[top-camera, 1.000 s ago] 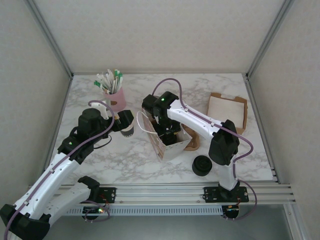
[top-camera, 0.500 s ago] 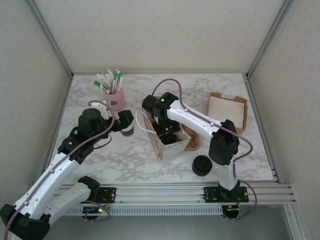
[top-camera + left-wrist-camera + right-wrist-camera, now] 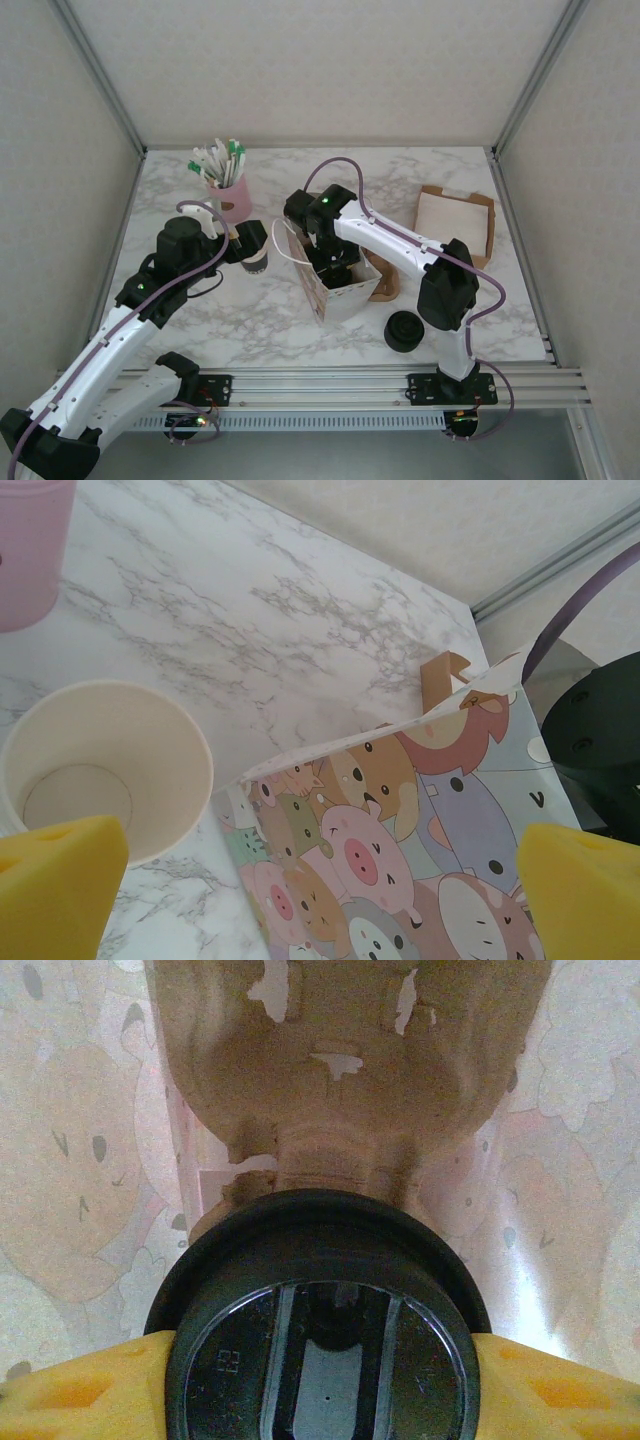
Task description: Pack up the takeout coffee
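Observation:
The takeout coffee point(image 3: 320, 1330) shows its round black lid from above, down inside the cartoon-animal paper bag point(image 3: 345, 292). My right gripper point(image 3: 320, 1392) is shut on it, with a yellow finger point(image 3: 70, 1395) pressed against each side of the lid. In the top view the right gripper point(image 3: 335, 265) reaches down into the bag's open mouth. My left gripper point(image 3: 250, 243) stands open just left of the bag, its yellow fingertips point(image 3: 55, 890) wide apart. The bag's printed side point(image 3: 400, 820) lies between them, untouched.
A lidless cream cup point(image 3: 100, 765) stands just left of the bag, under the left gripper. A pink cup point(image 3: 232, 198) of sticks stands at the back left. A stack of black lids point(image 3: 404, 331) sits near the front right. A brown cardboard tray point(image 3: 456, 222) lies at the right.

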Controlling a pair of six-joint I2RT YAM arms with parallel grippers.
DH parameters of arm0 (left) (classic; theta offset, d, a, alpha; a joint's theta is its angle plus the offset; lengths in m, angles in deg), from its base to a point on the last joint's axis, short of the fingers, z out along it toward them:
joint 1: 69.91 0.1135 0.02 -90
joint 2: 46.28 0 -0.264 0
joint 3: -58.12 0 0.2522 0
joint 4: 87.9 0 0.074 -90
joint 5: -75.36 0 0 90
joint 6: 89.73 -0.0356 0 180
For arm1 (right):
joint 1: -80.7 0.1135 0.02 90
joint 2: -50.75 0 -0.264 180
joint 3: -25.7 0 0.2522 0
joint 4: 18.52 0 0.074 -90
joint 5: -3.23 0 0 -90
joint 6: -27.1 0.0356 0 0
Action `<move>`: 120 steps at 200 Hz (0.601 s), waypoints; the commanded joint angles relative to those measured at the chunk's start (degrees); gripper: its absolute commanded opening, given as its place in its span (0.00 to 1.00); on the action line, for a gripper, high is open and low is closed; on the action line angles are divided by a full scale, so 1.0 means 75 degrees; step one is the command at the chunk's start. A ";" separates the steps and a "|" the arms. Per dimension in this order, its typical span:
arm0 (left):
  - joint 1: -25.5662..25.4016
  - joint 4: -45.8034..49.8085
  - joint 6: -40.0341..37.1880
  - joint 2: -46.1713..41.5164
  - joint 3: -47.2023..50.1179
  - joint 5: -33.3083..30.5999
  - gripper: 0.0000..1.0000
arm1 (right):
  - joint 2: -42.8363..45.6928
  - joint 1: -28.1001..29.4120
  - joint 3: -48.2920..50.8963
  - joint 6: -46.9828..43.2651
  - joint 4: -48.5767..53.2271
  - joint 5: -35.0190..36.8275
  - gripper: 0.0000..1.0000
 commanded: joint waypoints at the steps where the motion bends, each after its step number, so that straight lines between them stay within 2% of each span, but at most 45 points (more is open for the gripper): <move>1: -0.0062 0.0078 -0.0022 -0.0138 -0.0132 -0.0120 1.00 | 0.0068 -0.0006 0.0174 0.0104 0.0092 0.0015 0.66; 120: -0.0062 0.0054 -0.0022 -0.0109 -0.0132 -0.0116 1.00 | 0.0056 -0.0009 0.0205 0.0109 0.0068 0.0004 0.66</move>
